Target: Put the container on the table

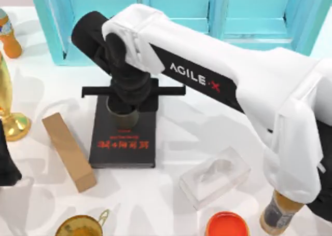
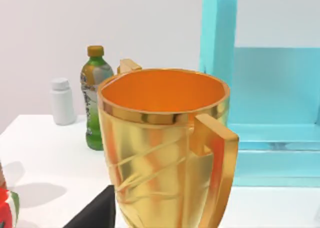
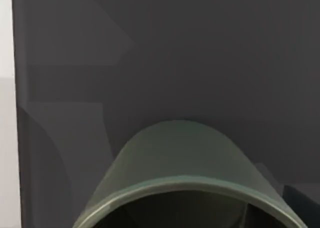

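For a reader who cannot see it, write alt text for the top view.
The right gripper reaches down onto the olive-green container, which sits over a black book on the white table, with a turquoise cabinet behind.

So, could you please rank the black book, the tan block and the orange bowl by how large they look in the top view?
1. Black book, clearly largest.
2. Tan block.
3. Orange bowl, cut off by the picture's edge, so its place is unsure.
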Robot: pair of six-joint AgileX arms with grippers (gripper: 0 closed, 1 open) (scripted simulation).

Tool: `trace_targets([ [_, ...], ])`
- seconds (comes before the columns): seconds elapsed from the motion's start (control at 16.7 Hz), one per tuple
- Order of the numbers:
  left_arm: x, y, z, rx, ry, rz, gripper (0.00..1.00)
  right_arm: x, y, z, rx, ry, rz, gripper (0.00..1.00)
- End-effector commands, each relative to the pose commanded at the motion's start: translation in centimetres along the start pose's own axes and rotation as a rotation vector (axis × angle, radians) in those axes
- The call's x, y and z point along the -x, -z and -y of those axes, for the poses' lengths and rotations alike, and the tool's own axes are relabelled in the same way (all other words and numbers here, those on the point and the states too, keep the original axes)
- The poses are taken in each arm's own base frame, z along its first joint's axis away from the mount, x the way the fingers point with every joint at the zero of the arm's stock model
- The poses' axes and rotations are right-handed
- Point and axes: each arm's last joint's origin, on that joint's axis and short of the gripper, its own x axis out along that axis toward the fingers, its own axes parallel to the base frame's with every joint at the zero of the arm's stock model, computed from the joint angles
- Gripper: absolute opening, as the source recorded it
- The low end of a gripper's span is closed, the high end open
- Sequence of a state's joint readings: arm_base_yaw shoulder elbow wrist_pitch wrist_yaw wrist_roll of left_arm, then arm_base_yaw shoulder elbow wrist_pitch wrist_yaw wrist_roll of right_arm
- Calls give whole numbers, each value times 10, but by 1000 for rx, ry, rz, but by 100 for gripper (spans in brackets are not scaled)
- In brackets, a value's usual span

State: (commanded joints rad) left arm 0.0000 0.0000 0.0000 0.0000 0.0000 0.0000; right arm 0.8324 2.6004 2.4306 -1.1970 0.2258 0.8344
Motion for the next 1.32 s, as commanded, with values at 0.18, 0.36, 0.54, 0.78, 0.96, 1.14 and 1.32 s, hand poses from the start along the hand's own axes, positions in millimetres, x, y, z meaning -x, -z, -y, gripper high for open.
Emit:
trace_targets([
  [0.18, 0, 0, 0, 0, 0, 0, 100, 8, -4, -2, -1, 3, -2, 0],
  [0.36, 0, 0, 0, 0, 0, 0, 100, 21, -8, -4, -3, 0, 2, 0],
  [0.54, 0, 0, 0, 0, 0, 0, 100, 38, -12, -2, -4, -8, 8, 0],
  [0.78, 0, 0, 0, 0, 0, 0, 100, 46, -13, 1, 0, -3, 2, 0],
  [0.96, 0, 0, 0, 0, 0, 0, 100, 46, -13, 1, 0, -2, 2, 0],
  [1.14, 0, 0, 0, 0, 0, 0, 100, 48, -16, 6, 0, -2, -4, 0],
  [1.32, 0, 0, 0, 0, 0, 0, 100, 55, -37, 37, 3, 15, -50, 0],
])
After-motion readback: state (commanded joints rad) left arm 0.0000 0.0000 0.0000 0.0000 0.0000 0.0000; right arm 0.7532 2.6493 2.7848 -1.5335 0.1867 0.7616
